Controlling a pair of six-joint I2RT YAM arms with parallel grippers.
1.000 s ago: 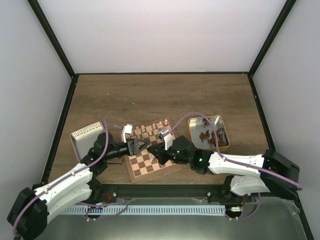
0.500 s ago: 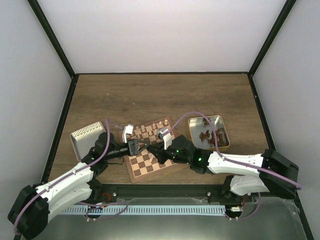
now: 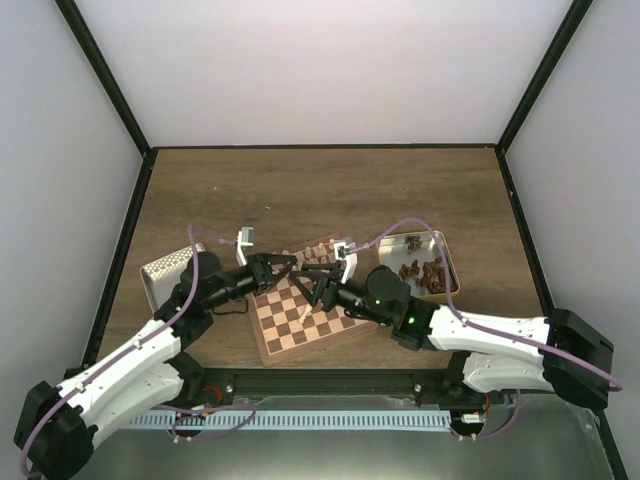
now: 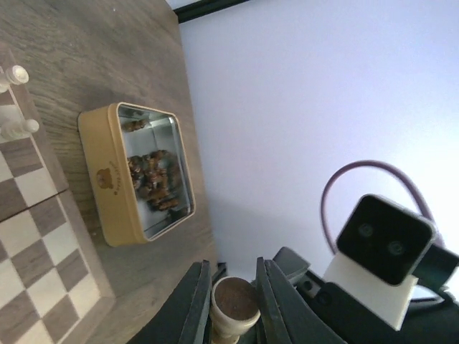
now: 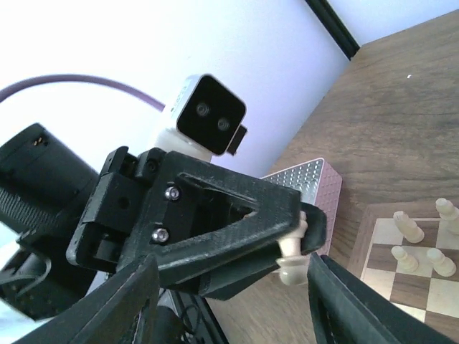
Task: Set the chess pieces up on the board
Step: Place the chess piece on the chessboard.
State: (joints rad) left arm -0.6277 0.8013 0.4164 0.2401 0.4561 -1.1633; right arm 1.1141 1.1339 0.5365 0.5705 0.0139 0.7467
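right wrist view: left fingers (image 5: 276,206), facing it, pinch chess piece (image 5: 290,259).

Lifted left gripper (image 3: 284,265) away from board's left edge, swung it toward far rows of board (image 3: 300,335), cream chess piece (image 4: 233,309) pinched in fingers. Pushed right gripper (image 3: 310,282) up and farther over the squares too, now close to and facing left one, jaws wide apart.
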